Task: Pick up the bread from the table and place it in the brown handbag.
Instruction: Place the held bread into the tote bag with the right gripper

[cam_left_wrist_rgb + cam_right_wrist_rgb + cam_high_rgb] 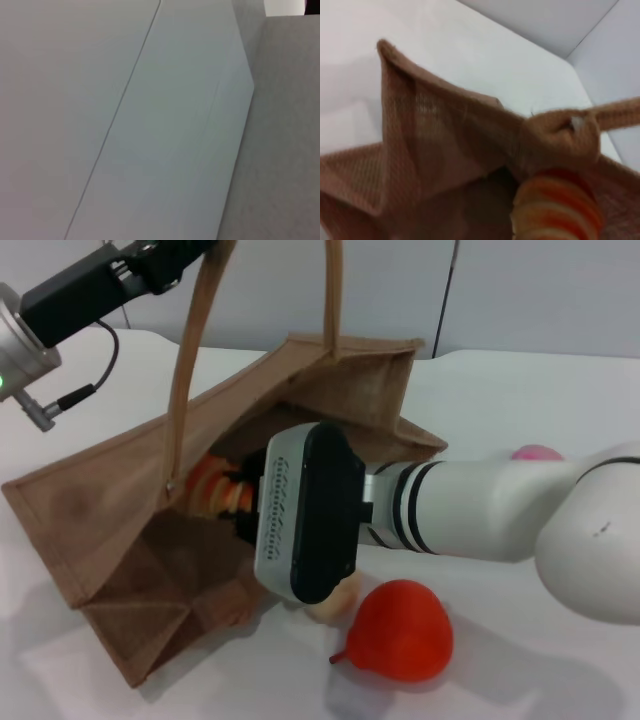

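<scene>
We see one table (560, 390), white, carrying everything. One bag (120, 510), tan jute, lies tipped on it with the mouth open toward the right arm; one handle, pulled up toward the left gripper, both its straps running up out of the head view. In the right wrist view the bag (435, 140) fills most of the picture, with a handle strap (620, 112) coming in from the side.

Two arms. The right arm (500, 510) reaches across the table from the right, its wrist block at the bag mouth. Right gripper (235, 502) is inside the opening, mostly hidden by the wrist; its fingers are partly open and grip the bread. Left gripper (150, 260) is high at upper left by the raised handle; we can't tell how its fingers stand. The left wrist view shows only grey wall panels (150, 125).

One bread (215, 483), orange and cream ridges, sits just inside the bag mouth, right at the right gripper; the right wrist view has its end (557, 207) close up against the jute.

Loose items outside the bag: one red pear-shaped fruit (403, 630) in front of the right arm, one cream bun (335, 600) partly hidden under the wrist and touching the fruit, one pink ball (537, 452) behind the arm.
</scene>
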{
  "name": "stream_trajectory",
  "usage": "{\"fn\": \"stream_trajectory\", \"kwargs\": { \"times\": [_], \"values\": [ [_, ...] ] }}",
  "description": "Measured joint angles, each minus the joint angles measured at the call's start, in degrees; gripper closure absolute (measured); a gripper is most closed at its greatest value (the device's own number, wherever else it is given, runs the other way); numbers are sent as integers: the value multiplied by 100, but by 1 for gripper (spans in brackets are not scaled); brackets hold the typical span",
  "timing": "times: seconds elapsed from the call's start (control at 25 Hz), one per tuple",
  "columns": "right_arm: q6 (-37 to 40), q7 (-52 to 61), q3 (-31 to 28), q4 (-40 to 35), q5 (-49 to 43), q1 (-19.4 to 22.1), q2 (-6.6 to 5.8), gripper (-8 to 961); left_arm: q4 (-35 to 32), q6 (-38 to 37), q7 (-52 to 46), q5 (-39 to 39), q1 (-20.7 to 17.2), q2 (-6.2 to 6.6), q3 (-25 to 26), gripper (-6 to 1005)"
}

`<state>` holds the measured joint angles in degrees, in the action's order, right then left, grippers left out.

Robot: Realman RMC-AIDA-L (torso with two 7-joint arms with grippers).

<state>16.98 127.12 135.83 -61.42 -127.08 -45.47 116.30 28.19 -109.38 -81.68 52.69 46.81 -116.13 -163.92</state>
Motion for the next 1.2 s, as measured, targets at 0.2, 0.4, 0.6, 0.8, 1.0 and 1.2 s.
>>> {"fn": "stream_trajectory", "kwargs": {
  "times": [0.2,0.4,0.6,0.8,1.0,1.2],
  "values": [
    [-563,-16,233,631,25,-153,27,582,-89,-128,-155,-3,51,12,-2,888],
    [-1279,-13,580,1153,32,-182,35,592,-136,-229,-460,4,98,28,-9,889],
    [-1904,45,762,1566,47,-208,67,597,-139,-282,-639,26,142,43,-9,889],
    [-2385,66,766,1867,59,-199,76,608,-139,-317,-766,44,156,45,-9,889],
    [-2571,69,758,2051,69,-187,78,605,-139,-347,-821,55,156,56,-9,889],
    [-2739,73,751,2160,302,-205,77,603,-139,-351,-835,58,155,56,-8,889]
  ]
}}
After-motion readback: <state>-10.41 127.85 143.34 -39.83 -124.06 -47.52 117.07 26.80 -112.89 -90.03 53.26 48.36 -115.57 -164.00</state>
